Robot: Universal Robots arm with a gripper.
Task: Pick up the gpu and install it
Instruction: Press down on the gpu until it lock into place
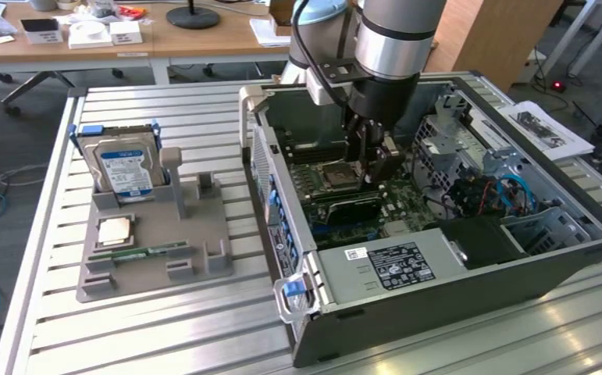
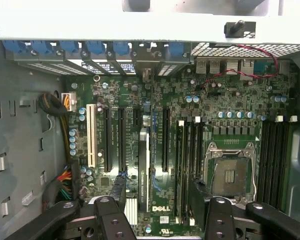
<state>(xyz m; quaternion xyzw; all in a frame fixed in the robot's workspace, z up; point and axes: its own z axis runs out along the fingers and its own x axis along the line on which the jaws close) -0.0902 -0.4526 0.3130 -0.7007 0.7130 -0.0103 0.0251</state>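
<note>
Gripper wide over seated gpu

Gripper [image 2: 165, 220] fingers [image 2: 110, 220] spread wide, gripping nothing, low inside the open computer case [image 1: 468, 297]. gpu [image 2: 144, 170] stands edge-on in a motherboard [image 2: 230, 100] slot, below and between the fingers, beside the CPU socket [image 2: 229, 172]. On the exterior view's left, a grey holder [image 1: 207, 234] carries a hard drive [image 1: 123, 168].

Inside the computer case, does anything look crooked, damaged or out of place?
Nothing stands out. The gpu appears upright in its motherboard slot, not tilted, with the open gripper above it. The CPU socket is empty, but nothing looks bent or spilled.
</note>
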